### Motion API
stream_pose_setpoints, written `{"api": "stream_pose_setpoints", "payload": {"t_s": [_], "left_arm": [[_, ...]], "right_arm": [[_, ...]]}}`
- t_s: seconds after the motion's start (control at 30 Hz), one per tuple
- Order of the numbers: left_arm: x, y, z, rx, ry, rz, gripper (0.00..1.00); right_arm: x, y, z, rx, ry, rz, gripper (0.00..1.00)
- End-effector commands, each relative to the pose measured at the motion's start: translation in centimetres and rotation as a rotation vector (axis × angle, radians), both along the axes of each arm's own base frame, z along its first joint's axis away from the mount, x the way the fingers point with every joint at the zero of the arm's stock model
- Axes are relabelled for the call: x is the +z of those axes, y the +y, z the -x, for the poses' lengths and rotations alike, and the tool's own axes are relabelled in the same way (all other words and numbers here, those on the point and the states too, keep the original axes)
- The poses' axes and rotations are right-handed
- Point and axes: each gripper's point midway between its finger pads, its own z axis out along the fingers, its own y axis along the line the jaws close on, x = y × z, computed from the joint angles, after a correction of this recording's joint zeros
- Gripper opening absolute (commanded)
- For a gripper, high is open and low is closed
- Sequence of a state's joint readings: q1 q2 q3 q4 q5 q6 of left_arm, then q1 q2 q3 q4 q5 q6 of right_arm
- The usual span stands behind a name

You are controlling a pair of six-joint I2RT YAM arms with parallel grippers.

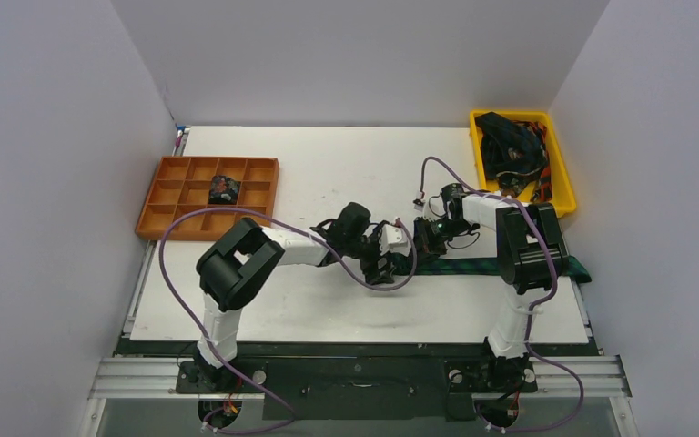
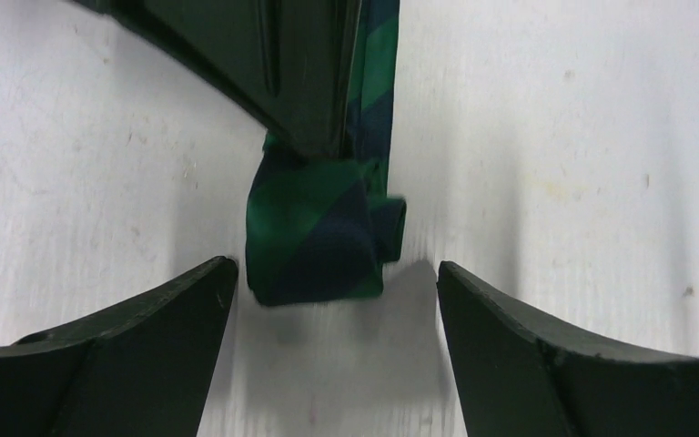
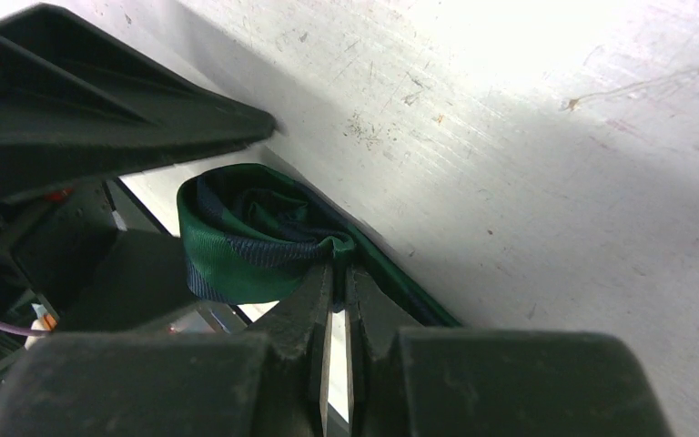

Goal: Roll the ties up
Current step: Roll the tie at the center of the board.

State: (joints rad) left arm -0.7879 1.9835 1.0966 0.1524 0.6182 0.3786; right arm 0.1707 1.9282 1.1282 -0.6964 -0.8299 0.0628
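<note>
A green and navy plaid tie (image 1: 482,267) lies flat along the table's front right, with its left end folded into a small loop (image 2: 319,237). My right gripper (image 1: 426,244) is shut on that loop, its tips (image 3: 339,269) pinching the fabric beside the coil (image 3: 246,246). My left gripper (image 1: 393,267) is open and empty, its jaws wide apart on either side of the looped end (image 2: 335,273) without touching it. The right gripper's dark fingers (image 2: 273,64) come in from above in the left wrist view.
An orange compartment tray (image 1: 173,196) at the back left holds one small dark rolled tie (image 1: 224,189). A yellow bin (image 1: 560,164) at the back right holds several loose ties (image 1: 510,146). Purple cables (image 1: 173,273) loop around both arms.
</note>
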Motion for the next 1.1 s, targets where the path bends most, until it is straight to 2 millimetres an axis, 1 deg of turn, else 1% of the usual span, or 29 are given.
{"api": "stream_pose_setpoints", "payload": {"t_s": [0.0,0.03,0.07,0.1,0.13,0.17,0.2,0.23,0.27,0.3,0.33,0.37,0.4,0.43,0.47,0.53,0.57,0.6,0.63,0.67,0.73,0.77,0.8,0.83,0.93,1.0,1.07], "left_arm": [[1.0,-3.2,-1.5,0.069,-0.006,0.075,0.81],[1.2,-3.5,-1.9,0.078,-0.008,0.080,0.81],[0.7,-3.6,-1.9,0.080,-0.001,0.072,0.79],[0.7,-3.8,-2.2,0.086,-0.006,0.072,0.78],[0.2,-3.7,-2.2,0.090,-0.001,0.061,0.74],[0.1,-3.7,-2.4,0.089,-0.004,0.058,0.71],[-0.5,-3.5,-2.2,0.083,-0.001,0.041,0.63],[-0.7,-3.4,-2.3,0.081,-0.001,0.034,0.58],[-1.2,-3.1,-2.2,0.077,0.004,0.016,0.47],[-1.6,-2.7,-1.9,0.072,0.013,0.005,0.43],[-1.7,-2.2,-1.9,0.068,0.013,-0.005,0.36],[-2.4,-1.4,-1.3,0.060,0.026,-0.021,0.33],[-2.3,-0.7,-1.2,0.050,0.015,-0.030,0.28],[-2.8,0.1,-0.7,0.041,0.022,-0.049,0.27],[-2.7,0.7,-0.6,0.023,0.002,-0.060,0.26],[-2.9,1.6,0.1,0.008,0.003,-0.080,0.26],[-2.9,1.9,0.3,0.003,0.002,-0.085,0.27],[-3.1,2.3,0.6,-0.003,0.004,-0.096,0.32],[-2.8,2.3,0.5,-0.002,-0.002,-0.093,0.37],[-2.7,2.4,0.5,0.003,-0.002,-0.090,0.46],[-2.2,2.6,0.4,0.013,0.000,-0.070,0.55],[-1.5,2.5,0.0,0.018,-0.015,-0.048,0.58],[-1.5,2.6,0.3,0.015,-0.005,-0.038,0.58],[-1.1,2.5,0.1,0.016,-0.018,-0.019,0.59],[-0.8,2.3,0.3,0.002,-0.018,0.001,0.59],[-0.5,1.9,0.1,-0.001,-0.016,0.014,0.56],[0.2,1.2,-0.1,0.003,-0.016,0.041,0.49]], "right_arm": [[-0.3,-0.5,-0.2,0.028,-0.051,0.037,0.00],[-0.3,-0.6,-0.2,0.027,-0.052,0.036,0.00],[-0.3,-0.5,-0.2,0.028,-0.053,0.031,0.00],[-0.2,-0.5,-0.2,0.027,-0.052,0.029,0.00],[-0.1,-0.3,-0.2,0.029,-0.055,0.023,0.00],[0.2,-0.2,-0.2,0.029,-0.059,0.017,0.00],[0.5,0.0,-0.2,0.030,-0.062,0.008,0.00],[0.9,0.1,-0.3,0.029,-0.072,0.000,0.00],[1.4,0.4,-0.4,0.025,-0.072,-0.018,0.00],[2.0,0.7,-0.4,0.023,-0.078,-0.038,0.00],[2.3,0.8,-0.3,0.017,-0.075,-0.044,0.00],[2.9,0.8,-0.2,0.013,-0.080,-0.051,0.00],[3.1,0.8,-0.1,0.009,-0.076,-0.052,0.00],[3.2,0.5,-0.1,0.004,-0.079,-0.041,0.00],[3.0,0.3,0.2,0.002,-0.071,-0.030,0.00],[1.9,-0.3,0.4,0.008,-0.064,0.017,0.00],[1.1,-0.6,0.5,0.013,-0.054,0.049,0.00],[0.6,-0.7,0.6,0.022,-0.053,0.064,0.00],[-0.3,-0.8,0.7,0.033,-0.041,0.091,0.00],[-0.7,-0.8,0.7,0.040,-0.043,0.102,0.00],[-1.9,-0.8,0.6,0.052,-0.032,0.137,0.00],[-2.6,-0.9,0.6,0.055,-0.025,0.156,0.00],[-2.8,-0.9,0.4,0.055,-0.029,0.164,0.00],[-3.3,-1.0,0.5,0.060,-0.023,0.180,0.00],[-3.9,-1.2,0.5,0.070,-0.026,0.206,0.00],[-3.9,-1.2,0.7,0.078,-0.033,0.211,0.00],[-3.9,-1.0,1.0,0.084,-0.037,0.210,0.00]]}}
